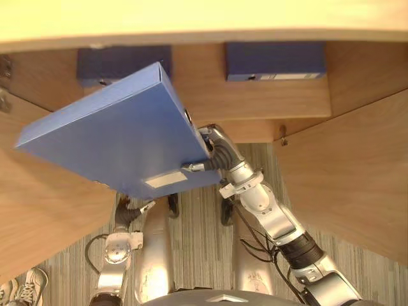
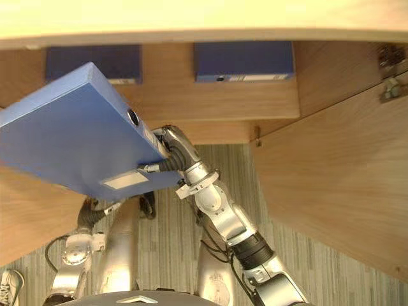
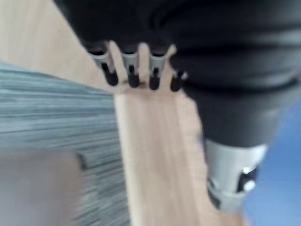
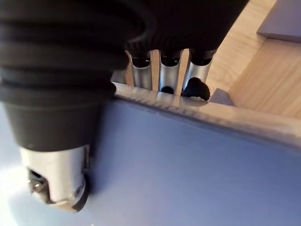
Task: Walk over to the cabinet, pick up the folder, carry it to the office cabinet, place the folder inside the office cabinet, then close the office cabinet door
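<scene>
Your right hand (image 1: 215, 148) is clamped on the blue folder (image 1: 108, 137). In the right wrist view its fingers (image 4: 164, 75) are hooked over the folder's edge and the thumb lies against the blue face. The folder is held in the air, tilted, in front of the open office cabinet (image 1: 255, 95). Its spine faces the right hand, and its white label (image 1: 166, 180) sits near the lower edge. It is not on the shelf yet.

Your left hand (image 1: 127, 213) sits low, just under the folder's lower edge. You cannot tell from the head views whether it touches the folder. In the left wrist view its fingers (image 3: 129, 66) hang loosely extended in a row with nothing pinched between them, over a strip of wood and the striped floor (image 1: 197, 242).

Inside the cabinet, two dark blue binders lie on the shelf. One (image 1: 274, 60) is to the right, and the other (image 1: 121, 64) is to the left, partly behind the raised folder. The cabinet's right door (image 1: 350, 178) and left door (image 1: 44, 197) both stand open. A person's shoe (image 1: 25, 287) shows on the floor at the lower left.
</scene>
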Robot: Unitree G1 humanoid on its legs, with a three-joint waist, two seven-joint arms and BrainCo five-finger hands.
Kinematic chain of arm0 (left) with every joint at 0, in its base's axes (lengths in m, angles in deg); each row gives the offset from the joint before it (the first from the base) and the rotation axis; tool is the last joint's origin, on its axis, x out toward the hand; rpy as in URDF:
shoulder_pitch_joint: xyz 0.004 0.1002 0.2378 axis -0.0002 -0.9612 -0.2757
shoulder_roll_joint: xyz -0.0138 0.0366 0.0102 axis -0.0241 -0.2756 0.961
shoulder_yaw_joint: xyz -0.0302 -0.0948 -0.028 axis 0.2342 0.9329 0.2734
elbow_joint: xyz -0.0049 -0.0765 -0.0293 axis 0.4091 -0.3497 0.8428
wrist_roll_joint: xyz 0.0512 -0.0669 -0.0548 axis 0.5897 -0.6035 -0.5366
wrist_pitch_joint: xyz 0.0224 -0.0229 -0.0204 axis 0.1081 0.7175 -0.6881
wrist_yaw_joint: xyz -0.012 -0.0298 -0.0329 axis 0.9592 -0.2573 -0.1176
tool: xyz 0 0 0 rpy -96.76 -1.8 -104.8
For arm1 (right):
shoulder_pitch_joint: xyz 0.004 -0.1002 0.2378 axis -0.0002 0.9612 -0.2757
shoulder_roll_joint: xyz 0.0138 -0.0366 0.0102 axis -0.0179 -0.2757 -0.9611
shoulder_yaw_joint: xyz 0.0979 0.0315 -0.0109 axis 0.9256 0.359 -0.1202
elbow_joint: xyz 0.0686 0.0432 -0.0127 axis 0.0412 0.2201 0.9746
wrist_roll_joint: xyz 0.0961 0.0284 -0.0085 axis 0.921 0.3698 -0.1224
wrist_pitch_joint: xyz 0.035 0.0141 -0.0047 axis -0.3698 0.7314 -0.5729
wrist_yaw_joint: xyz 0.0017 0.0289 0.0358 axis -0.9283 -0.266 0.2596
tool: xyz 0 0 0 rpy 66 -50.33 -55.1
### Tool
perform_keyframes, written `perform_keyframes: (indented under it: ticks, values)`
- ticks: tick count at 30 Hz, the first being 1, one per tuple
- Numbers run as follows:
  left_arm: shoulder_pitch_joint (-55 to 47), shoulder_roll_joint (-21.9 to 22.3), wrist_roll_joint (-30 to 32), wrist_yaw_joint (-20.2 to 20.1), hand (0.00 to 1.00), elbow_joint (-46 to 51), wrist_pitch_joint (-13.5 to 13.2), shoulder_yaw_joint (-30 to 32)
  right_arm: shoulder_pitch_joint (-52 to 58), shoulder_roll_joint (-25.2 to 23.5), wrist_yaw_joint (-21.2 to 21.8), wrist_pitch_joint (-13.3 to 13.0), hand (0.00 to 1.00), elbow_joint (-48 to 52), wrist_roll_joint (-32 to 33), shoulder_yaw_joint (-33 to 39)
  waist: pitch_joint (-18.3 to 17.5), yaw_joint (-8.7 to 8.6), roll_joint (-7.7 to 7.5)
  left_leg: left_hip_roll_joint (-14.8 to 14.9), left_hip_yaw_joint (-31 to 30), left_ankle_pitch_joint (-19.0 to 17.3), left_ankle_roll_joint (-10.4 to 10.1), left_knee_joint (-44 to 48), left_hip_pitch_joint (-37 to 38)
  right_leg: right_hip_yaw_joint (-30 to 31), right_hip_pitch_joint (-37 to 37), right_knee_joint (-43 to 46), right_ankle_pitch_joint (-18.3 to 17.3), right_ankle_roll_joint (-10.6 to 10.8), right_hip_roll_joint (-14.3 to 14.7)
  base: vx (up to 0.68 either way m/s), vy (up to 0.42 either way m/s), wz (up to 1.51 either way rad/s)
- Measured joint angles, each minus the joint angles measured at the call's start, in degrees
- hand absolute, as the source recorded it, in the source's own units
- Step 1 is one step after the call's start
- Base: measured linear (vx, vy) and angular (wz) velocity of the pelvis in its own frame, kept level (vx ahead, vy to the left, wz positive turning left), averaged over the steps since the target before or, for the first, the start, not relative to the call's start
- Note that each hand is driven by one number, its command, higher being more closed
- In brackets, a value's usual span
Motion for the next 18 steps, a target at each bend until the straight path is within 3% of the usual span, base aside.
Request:
perform_keyframes:
  ticks: [2, 4, 12, 18]
  values:
    - [-5.5, 0.1, -0.2, -2.7, 0.0, 12.2, -0.8, 1.2, 1.8, -0.1, 0.1, 0.0, 1.0, 3.0, 0.3, 2.4, 0.4, 0.92, 0.24, -0.1, -0.1, -1.4, 0.0, 3.4, -2.6, 0.0, -2.9, 4.4, -2.1, 0.2, -1.0, -0.05, -0.044, 0.15]
    - [-7.4, 0.0, -0.6, -3.8, 0.0, 16.8, -1.5, 3.1, 2.4, -0.5, 0.6, 0.0, 1.0, 3.8, 3.2, 4.5, 0.4, 1.53, 0.37, -0.1, -0.3, -2.2, 0.0, 5.6, -5.3, 0.0, -5.4, 7.3, -3.5, 0.1, -1.5, -0.03, -0.064, 0.14]
    - [-7.8, 0.2, -7.1, -7.7, 0.0, 26.5, -1.6, 5.0, 1.7, -5.4, 5.5, 1.5, 1.0, 1.8, 25.7, 11.2, 0.9, 2.89, 0.77, -0.5, -1.8, -3.4, -0.1, 11.5, -12.9, -1.0, -12.8, 15.4, -7.4, -0.3, -3.2, 0.01, -0.096, 0.14]
    - [-7.7, 0.2, -9.8, -8.9, 0.0, 29.6, -2.4, 5.9, -0.8, -6.4, 5.2, 2.1, 1.0, -1.3, 36.8, 16.6, 1.2, 2.94, 0.9, 0.0, -2.5, -4.0, -1.0, 12.8, -15.9, -1.2, -16.0, 17.5, -8.2, -1.0, -2.7, -0.03, -0.104, -0.01]
